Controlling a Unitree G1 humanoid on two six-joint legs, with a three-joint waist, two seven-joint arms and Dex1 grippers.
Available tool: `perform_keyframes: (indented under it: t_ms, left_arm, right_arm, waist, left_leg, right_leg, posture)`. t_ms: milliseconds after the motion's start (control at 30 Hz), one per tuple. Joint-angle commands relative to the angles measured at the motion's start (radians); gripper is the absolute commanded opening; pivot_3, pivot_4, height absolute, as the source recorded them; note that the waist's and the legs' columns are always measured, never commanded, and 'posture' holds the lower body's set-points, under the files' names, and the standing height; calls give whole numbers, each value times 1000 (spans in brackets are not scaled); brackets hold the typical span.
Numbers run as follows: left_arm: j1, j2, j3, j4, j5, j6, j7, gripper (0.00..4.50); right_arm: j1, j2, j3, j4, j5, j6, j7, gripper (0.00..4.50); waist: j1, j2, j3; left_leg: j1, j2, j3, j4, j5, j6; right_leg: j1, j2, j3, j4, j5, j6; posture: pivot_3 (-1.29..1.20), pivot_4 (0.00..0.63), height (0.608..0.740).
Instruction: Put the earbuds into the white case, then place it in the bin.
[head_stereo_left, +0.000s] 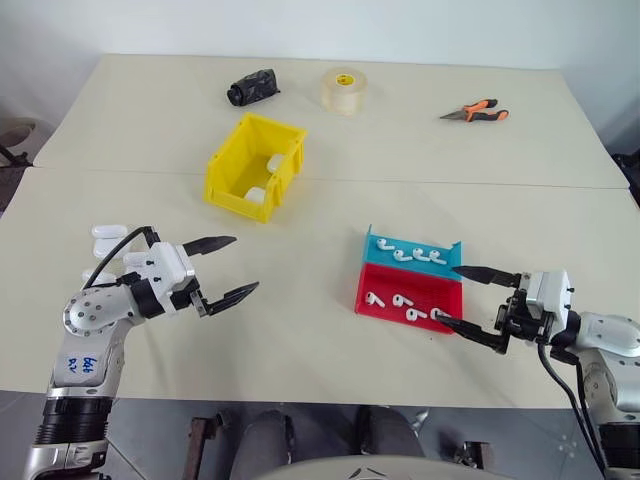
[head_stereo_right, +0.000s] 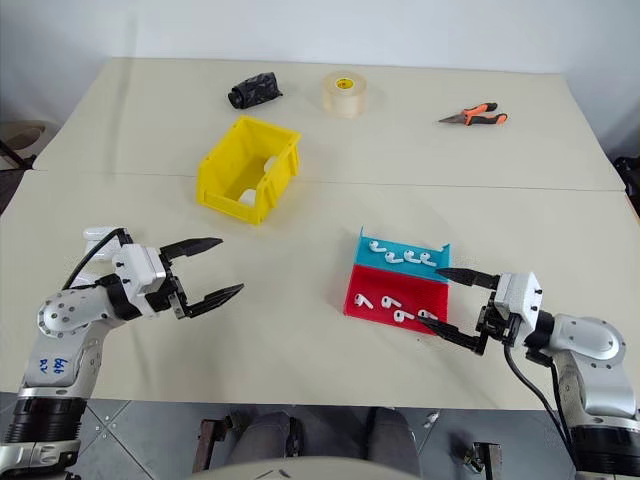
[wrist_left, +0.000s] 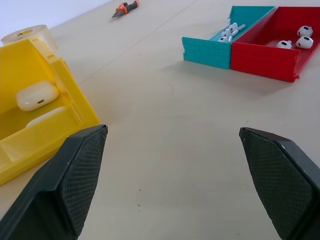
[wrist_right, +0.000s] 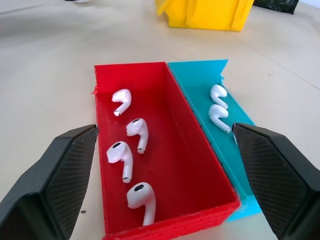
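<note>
Several white earbuds lie in the red-and-blue tray, some in the red half and some in the blue half. My right gripper is open at the tray's near right corner, with nothing between its fingers. The yellow bin stands at the back left of centre with two white cases inside. More white cases lie on the table behind my left arm, partly hidden by it. My left gripper is open and empty, pointing across the bare table toward the tray.
A roll of clear tape, a black crumpled object and orange-handled pliers lie along the far side of the table. A seam runs across the tabletop behind the tray.
</note>
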Motion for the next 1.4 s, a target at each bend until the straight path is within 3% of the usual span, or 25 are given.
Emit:
perform_keyframes:
  t_ms: [33, 233, 467, 700, 833, 1000, 1200, 1300, 1400]
  left_arm:
    - [10, 6, 31, -18, 1, -21, 22, 4488]
    - [89, -14, 122, -113, -35, 66, 152, 4488]
    - [416, -161, 331, -411, -27, 221, 461, 4488]
    - [634, -331, 405, -567, 18, 314, 679, 4488]
    - [637, -332, 406, -604, 18, 371, 717, 4488]
    - [577, -175, 542, -656, -174, 681, 727, 4488]
    - [484, 224, 658, -568, -305, 1173, 654, 4488]
    - [411, 417, 597, -466, -323, 1324, 577, 4488]
    - [364, 568, 492, -358, -277, 1337, 505, 4488]
  right_arm:
    - [-24, 10, 0, 9, 14, -16, 15, 4500]
    - [-81, 40, 49, 0, 27, 2, 35, 4500]
    - [-185, 172, 158, -55, 45, -14, 45, 4500]
    - [-233, 225, 228, -49, 33, -25, 84, 4500]
    - [-252, 220, 233, -32, 34, -17, 95, 4500]
    - [-289, 181, 217, 5, 44, 41, 106, 4500]
    - [-315, 159, 211, 33, 48, 76, 114, 4500]
    - [-323, 160, 217, 27, 51, 93, 119, 4500]
    - [-327, 163, 221, 18, 51, 104, 121, 4500]
  waist:
    - [0, 0, 0]
    - [-5, 0, 0]
    - [-11, 0, 0]
    - [19, -1, 0]
    - [21, -1, 0]
    - [15, -1, -1]
    - [16, -1, 0]
    - [15, -1, 0]
    - [12, -1, 0]
  left_leg:
    - [0, 0, 0, 0, 0, 0]
    - [0, 0, 0, 0, 0, 0]
    - [2, 2, -1, -1, 0, 0]
    - [1, 0, -3, 1, -1, 1]
    - [1, 0, -2, 1, -1, 1]
    - [1, 1, -1, 1, 0, 1]
    - [3, 1, 0, 0, 0, 1]
    - [4, 1, 1, -1, 0, 1]
    - [6, 1, 5, -4, -1, 0]
  right_leg:
    - [0, 0, 0, 0, 0, 0]
    - [0, 0, 0, 0, 0, 0]
    - [0, 0, 2, 0, 0, 0]
    - [3, -1, 2, -1, 0, 0]
    - [3, -1, 1, -1, 0, 0]
    - [2, 0, 2, 0, 0, -1]
    - [2, 0, 3, 0, 0, -1]
    - [2, 1, 4, 0, -1, -1]
    - [1, 1, 7, 0, -1, -1]
  posture:
    - [0, 150, 740]
    - [0, 150, 740]
    - [0, 150, 740]
    - [0, 150, 740]
    - [0, 150, 740]
    - [0, 150, 740]
    - [0, 150, 740]
    - [0, 150, 740]
    - [0, 150, 740]
